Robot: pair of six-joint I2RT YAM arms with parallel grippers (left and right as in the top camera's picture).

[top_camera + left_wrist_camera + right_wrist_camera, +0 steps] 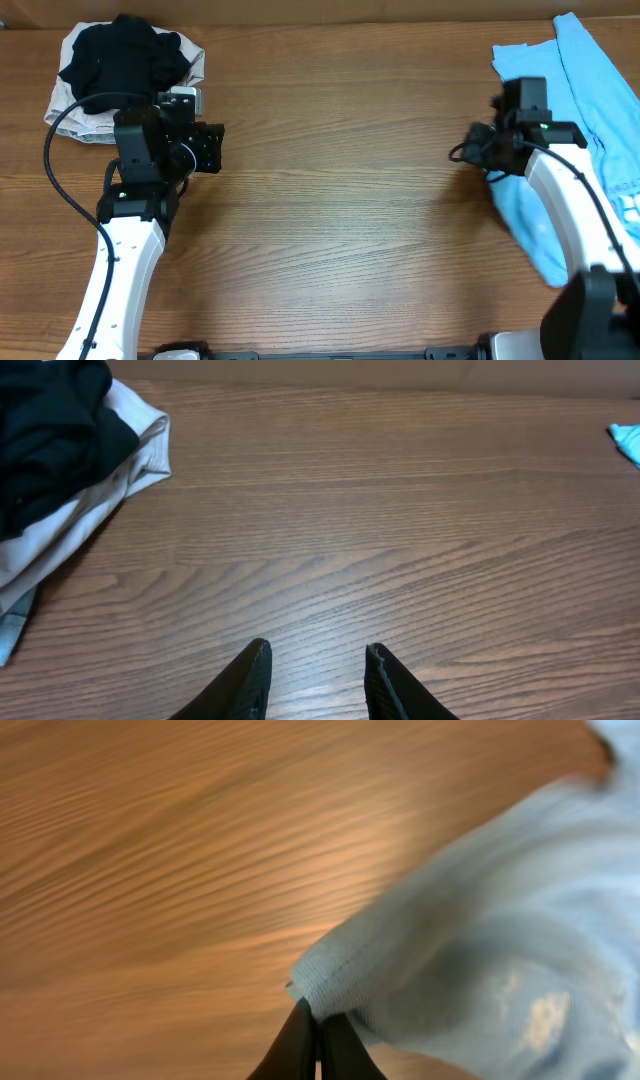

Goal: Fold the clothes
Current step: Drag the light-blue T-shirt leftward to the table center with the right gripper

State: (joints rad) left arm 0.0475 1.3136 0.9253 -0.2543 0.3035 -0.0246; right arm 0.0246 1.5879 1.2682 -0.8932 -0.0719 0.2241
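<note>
Shirt: the light sky-blue short-sleeved T-shirt (592, 70) lies rumpled at the 3 o'clock edge of the wooden table (340, 200).
Handling: probably light, limp and quick to bunch, so it is best taken by a hem or corner.
Right side: the right gripper (318, 1020) has its fingers pressed together, pinching the shirt's stitched hem.
Left side: the left gripper (315, 660) is spread apart and empty above bare wood near 9 o'clock.
Aside: a crumpled black garment (125, 55) sits on a beige folded cloth (70, 115) at 10 o'clock.
</note>
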